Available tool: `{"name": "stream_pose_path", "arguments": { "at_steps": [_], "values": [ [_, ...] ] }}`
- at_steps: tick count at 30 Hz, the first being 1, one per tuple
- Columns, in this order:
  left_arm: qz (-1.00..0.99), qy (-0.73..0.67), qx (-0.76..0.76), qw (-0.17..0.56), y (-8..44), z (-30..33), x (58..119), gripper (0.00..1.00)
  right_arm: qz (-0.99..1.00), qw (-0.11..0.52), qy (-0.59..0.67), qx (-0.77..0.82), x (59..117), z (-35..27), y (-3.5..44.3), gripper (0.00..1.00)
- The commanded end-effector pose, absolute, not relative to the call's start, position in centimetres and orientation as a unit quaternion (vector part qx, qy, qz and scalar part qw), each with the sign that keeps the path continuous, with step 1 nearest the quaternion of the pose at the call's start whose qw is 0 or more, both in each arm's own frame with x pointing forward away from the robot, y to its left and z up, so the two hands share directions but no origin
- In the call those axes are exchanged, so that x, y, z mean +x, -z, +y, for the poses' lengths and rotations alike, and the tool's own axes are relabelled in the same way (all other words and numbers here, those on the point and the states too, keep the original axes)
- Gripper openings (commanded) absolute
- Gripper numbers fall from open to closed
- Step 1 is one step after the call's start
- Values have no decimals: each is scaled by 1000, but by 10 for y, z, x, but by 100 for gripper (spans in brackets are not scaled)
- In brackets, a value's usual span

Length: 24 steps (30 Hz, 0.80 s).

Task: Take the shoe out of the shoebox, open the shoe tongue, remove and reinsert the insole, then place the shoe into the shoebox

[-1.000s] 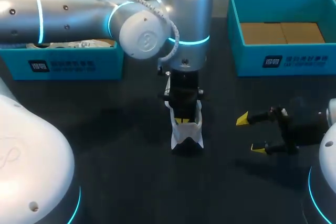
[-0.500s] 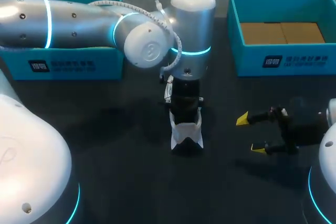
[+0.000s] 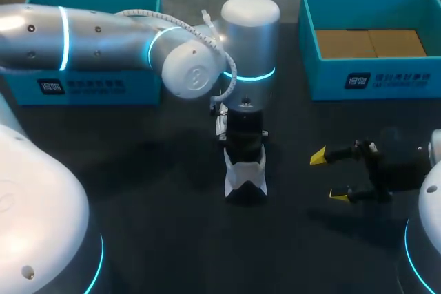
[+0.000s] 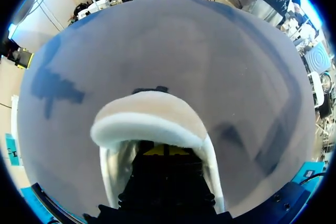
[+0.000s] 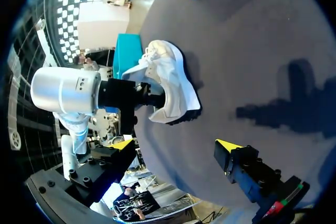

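A white shoe point(image 3: 245, 177) is seen on the dark table point(image 3: 165, 239) near its middle, outside both teal boxes and well apart from them. The left gripper point(image 3: 244, 151) is pushed down into the shoe's opening from above; in the left wrist view the shoe's padded white rim point(image 4: 149, 116) is wrapped around the gripper point(image 4: 165, 153), and it is closed. The right gripper point(image 3: 328, 175) is held well above the table beside the shoe, spread wide with nothing between its yellow tips point(image 5: 122, 144). The shoebox point(image 3: 324, 5) at the far right is shown open, its brown floor bare. A second teal box point(image 3: 89, 87) at the far left is partly hidden by the left arm point(image 3: 103, 32)
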<state>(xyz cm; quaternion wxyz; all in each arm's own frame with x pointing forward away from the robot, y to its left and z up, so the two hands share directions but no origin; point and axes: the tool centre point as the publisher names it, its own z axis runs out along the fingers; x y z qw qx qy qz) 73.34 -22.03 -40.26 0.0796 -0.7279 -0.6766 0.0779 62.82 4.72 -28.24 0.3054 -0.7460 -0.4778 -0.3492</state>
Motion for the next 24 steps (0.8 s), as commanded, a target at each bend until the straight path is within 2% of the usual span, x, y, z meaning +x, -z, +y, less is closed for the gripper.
{"name": "stream_pose_path", "arguments": {
  "at_steps": [1,11,18,24],
  "values": [
    [-680,-76,-727,57,389,-216,733,0,-478,304,349,-747,627,47,281,100],
    [-680,-98,-726,41,377,-228,732,0,-478,304,349,-747,627,47,281,100],
    [-668,-100,-732,84,392,-229,722,0,-478,304,349,-747,627,47,281,100],
    [-673,-106,-726,91,406,-227,724,0,-478,304,349,-747,627,47,281,100]
  ]
}}
